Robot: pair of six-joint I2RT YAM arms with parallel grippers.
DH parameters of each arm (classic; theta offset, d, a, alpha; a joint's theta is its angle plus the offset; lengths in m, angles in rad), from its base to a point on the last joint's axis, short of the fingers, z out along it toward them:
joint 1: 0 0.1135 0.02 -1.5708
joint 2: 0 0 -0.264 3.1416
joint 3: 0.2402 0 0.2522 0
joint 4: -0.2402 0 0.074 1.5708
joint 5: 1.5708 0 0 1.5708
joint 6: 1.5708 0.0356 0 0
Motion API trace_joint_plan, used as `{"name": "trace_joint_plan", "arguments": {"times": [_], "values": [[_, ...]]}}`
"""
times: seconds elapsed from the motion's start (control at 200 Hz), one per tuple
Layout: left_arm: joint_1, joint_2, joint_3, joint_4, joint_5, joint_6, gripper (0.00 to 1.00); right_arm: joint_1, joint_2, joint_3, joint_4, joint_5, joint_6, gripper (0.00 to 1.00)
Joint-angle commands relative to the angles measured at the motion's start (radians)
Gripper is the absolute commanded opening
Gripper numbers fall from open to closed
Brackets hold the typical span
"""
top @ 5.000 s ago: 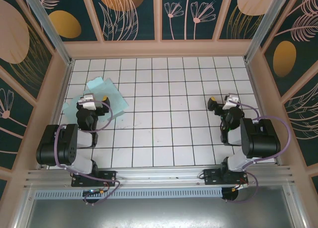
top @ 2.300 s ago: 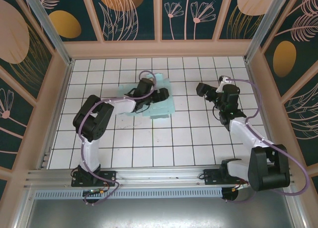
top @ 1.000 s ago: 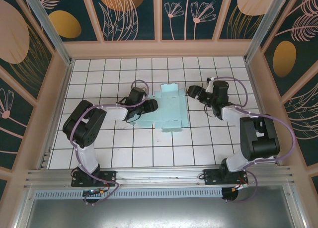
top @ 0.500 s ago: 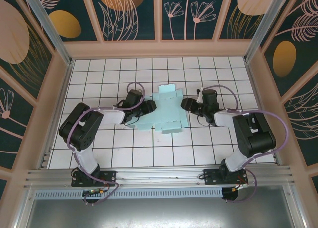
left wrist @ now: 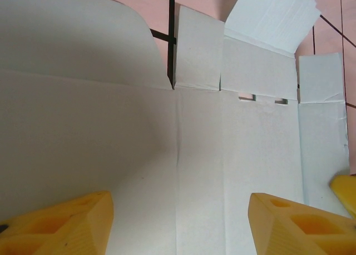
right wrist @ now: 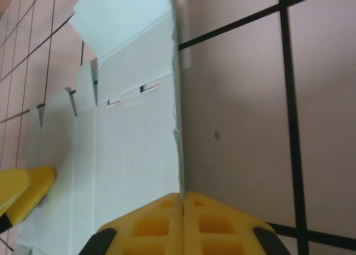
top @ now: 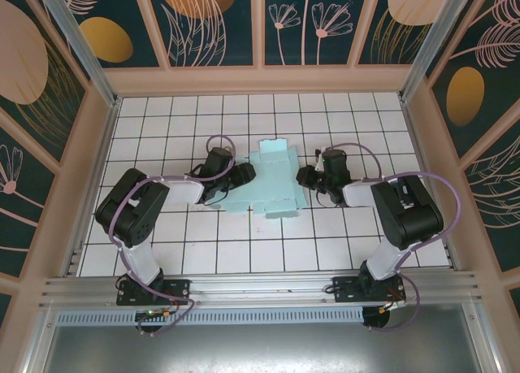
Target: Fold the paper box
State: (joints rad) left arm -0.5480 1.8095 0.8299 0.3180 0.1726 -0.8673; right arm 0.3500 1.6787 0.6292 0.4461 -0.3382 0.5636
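Box lies flat between both grippers. Right gripper is pinched shut on the box's edge. Left gripper is wide, both fingers over the box. Risk: a shallow pinch on thin card could slip or tear it when lifted.

No legible text, labels, brands or numbers; paper box plain; wall panels carry plant motifs only.

Top cam: we look steeply down on the paper box from high on its near side. Left wrist: we sit close over its left part, looking across it. Right wrist: close at its right edge, looking along that edge. Both wrist views share its slotted end.
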Motion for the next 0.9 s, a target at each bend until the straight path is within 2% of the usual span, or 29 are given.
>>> {"name": "trace_joint_plan", "arguments": {"times": [0.0, 0.225, 0.295, 0.38, 0.465, 0.536, 0.731, 0.896], "values": [[0.001, 0.023, -0.06, -0.156, -0.002, -0.03, 0.67, 0.0, 0.006, 0.025, 0.004, 0.025, -0.019, 0.0], [-0.001, -0.089, -0.093, -0.123, -0.061, -0.024, 0.77, -0.003, -0.013, 0.088, -0.115, 0.067, -0.117, 0.0], [-0.001, -0.151, -0.103, -0.123, -0.091, -0.021, 0.84, -0.002, -0.011, 0.124, -0.18, 0.09, -0.16, 0.0], [-0.001, -0.218, -0.123, -0.116, -0.13, -0.018, 0.98, -0.001, -0.01, 0.173, -0.26, 0.126, -0.241, 0.0], [-0.001, -0.278, -0.129, -0.133, -0.18, -0.009, 0.99, 0.0, -0.012, 0.221, -0.334, 0.172, -0.323, 0.0], [0.001, -0.309, -0.125, -0.159, -0.215, -0.001, 0.99, 0.013, -0.015, 0.263, -0.398, 0.268, -0.379, 0.0], [0.001, -0.322, -0.118, -0.182, -0.225, 0.004, 0.99, 0.107, 0.036, 0.369, -0.54, 0.66, -0.538, 0.0], [0.002, -0.312, -0.114, -0.175, -0.215, 0.001, 0.99, 0.166, 0.112, 0.42, -0.556, 0.847, -0.575, 0.0]]}}
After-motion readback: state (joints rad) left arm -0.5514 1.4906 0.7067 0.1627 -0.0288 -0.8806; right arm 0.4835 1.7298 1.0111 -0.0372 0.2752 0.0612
